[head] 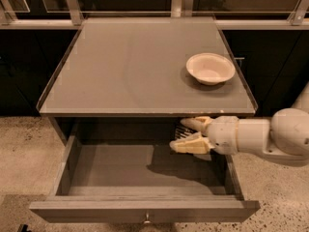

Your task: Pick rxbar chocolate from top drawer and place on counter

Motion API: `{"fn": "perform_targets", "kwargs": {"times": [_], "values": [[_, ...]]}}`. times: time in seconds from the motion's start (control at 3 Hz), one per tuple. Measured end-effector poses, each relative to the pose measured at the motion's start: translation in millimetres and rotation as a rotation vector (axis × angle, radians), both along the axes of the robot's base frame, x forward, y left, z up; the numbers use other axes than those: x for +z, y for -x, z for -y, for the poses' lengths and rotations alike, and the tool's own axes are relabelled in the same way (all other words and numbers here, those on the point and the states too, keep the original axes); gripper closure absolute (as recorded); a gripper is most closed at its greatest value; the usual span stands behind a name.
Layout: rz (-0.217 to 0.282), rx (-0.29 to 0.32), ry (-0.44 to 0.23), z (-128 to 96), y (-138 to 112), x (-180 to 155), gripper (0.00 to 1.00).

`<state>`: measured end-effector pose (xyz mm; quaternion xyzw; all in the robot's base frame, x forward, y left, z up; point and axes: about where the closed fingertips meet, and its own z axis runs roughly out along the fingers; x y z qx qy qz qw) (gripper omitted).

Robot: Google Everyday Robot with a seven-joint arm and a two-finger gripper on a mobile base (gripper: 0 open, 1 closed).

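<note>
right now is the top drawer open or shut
Open: the top drawer is pulled out, its bottom showing; the gripper holds the rxbar chocolate above it.

The cream two-fingered claw (186, 134), clamped on a small black-wrapped bar (181, 131), hung over the wide grey-brown wooden drawer (116, 170), just below the front rim of the flat grey counter (125, 66). A round cream bowl (210, 67) occupied the counter's right side. Its left and middle lay bare, as did the drawer's left.
</note>
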<state>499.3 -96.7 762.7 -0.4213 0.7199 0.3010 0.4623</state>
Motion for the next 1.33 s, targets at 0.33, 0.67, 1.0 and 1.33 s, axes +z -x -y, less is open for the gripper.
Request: {"fn": "perform_targets", "kwargs": {"times": [0.33,0.67,1.0,1.33], "values": [[-0.016,0.007,-0.037,14.8,7.6,12.7,1.0],[-0.027,0.001,-0.076,33.6,21.4,28.4,1.0],[-0.025,0.007,-0.071,32.0,21.3,29.8,1.0],[0.07,0.051,-0.01,22.8,26.2,67.0,1.0]]}}
